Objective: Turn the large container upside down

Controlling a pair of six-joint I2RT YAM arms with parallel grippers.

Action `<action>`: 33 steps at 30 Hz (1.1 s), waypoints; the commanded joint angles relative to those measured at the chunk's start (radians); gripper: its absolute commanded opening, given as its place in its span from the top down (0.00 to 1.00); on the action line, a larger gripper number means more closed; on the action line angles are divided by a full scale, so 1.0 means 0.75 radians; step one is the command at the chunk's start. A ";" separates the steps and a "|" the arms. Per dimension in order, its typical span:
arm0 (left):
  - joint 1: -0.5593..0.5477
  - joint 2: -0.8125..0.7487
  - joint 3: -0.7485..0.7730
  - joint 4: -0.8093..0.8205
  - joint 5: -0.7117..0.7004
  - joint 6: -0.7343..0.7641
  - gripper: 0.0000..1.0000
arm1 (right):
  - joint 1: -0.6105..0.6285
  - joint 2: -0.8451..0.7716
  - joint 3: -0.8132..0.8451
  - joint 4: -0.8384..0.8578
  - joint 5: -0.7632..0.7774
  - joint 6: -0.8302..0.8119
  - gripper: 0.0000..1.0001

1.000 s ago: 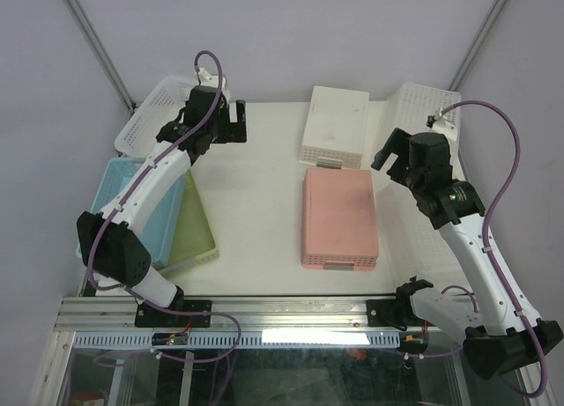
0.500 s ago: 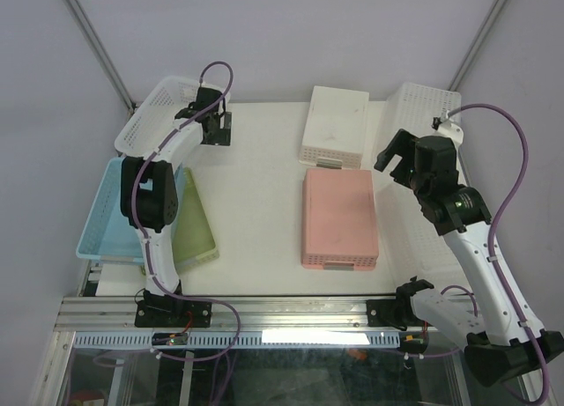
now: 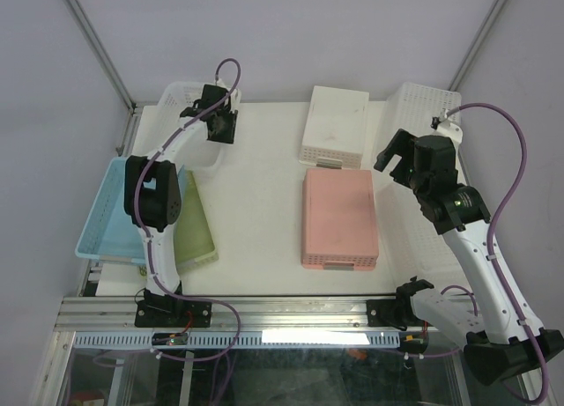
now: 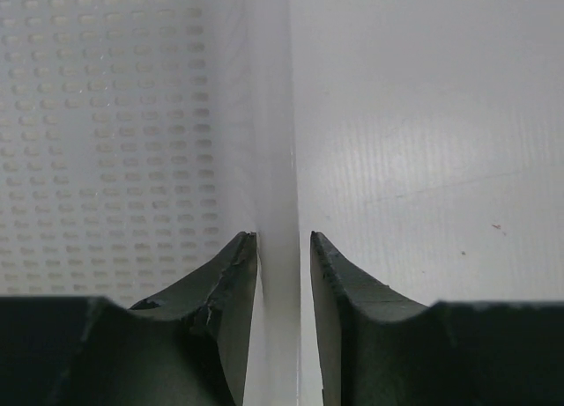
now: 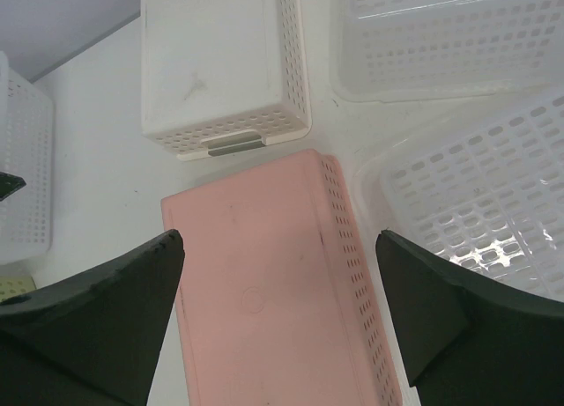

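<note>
Left jaws are closing on the white basket [image 4: 106, 115] wall.
Right jaws are spread apart, with the pink container [image 5: 264, 283] seen between them.

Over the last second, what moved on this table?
The left claw moved down and began closing on the wall of the white basket, which shifted rightward. The right claw, pink container and cream container barely moved.
</note>
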 commanded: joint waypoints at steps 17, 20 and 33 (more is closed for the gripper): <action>-0.092 -0.331 0.122 0.191 0.725 -0.527 1.00 | -0.010 -0.033 0.012 0.014 0.009 0.016 0.06; -0.059 -0.359 0.089 0.353 0.926 -0.696 1.00 | -0.010 -0.040 0.012 0.007 0.010 0.018 0.06; 0.152 -0.238 -0.342 1.423 1.399 -1.603 1.00 | -0.010 -0.055 0.017 -0.019 0.031 0.008 0.06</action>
